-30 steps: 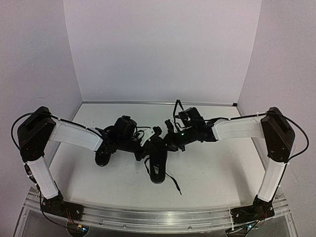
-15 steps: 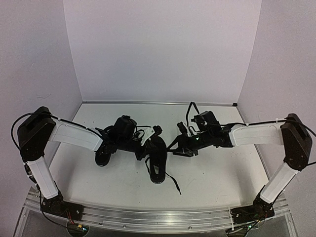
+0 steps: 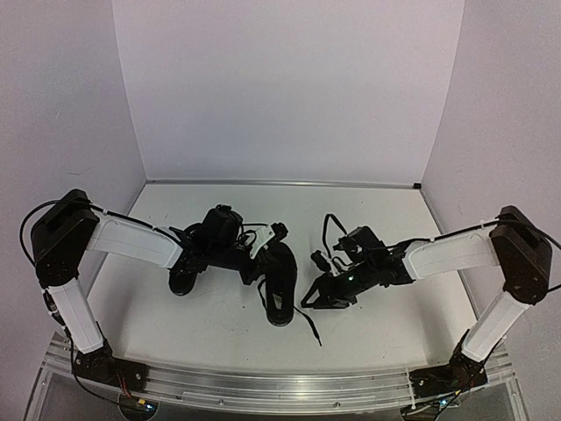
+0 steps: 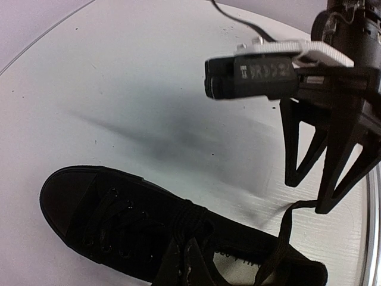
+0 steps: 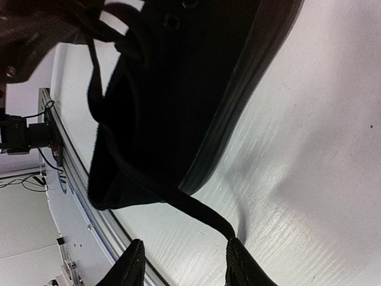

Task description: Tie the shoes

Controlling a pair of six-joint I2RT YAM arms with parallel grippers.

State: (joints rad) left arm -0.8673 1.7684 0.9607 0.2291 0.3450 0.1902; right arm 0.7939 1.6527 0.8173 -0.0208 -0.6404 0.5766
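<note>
One black shoe (image 3: 279, 294) lies mid-table, toe toward the back. In the left wrist view this shoe (image 4: 107, 220) shows its toe at the left and its laces gathered at the tongue. My left gripper (image 4: 187, 262) is shut on that gathered lace; from above it (image 3: 261, 261) sits over the shoe's opening. The second shoe (image 3: 182, 279) lies under the left arm. My right gripper (image 3: 308, 298) stands open, low, just right of the shoe. Between its fingertips (image 5: 186, 265) is bare table. A loose lace (image 5: 190, 205) runs from the shoe (image 5: 178, 89) and ends by one fingertip.
Another loose lace end (image 3: 308, 326) trails toward the near edge. White walls close the table (image 3: 377, 219) at the back and sides. The metal rail (image 3: 280, 386) with both arm bases runs along the front. The right gripper (image 4: 306, 193) shows in the left wrist view with a lace (image 4: 283, 238) below it.
The right gripper has opened and let go of the lace. It moved away from the shoe's top, to the right and down toward the near edge. The left arm stayed put.
</note>
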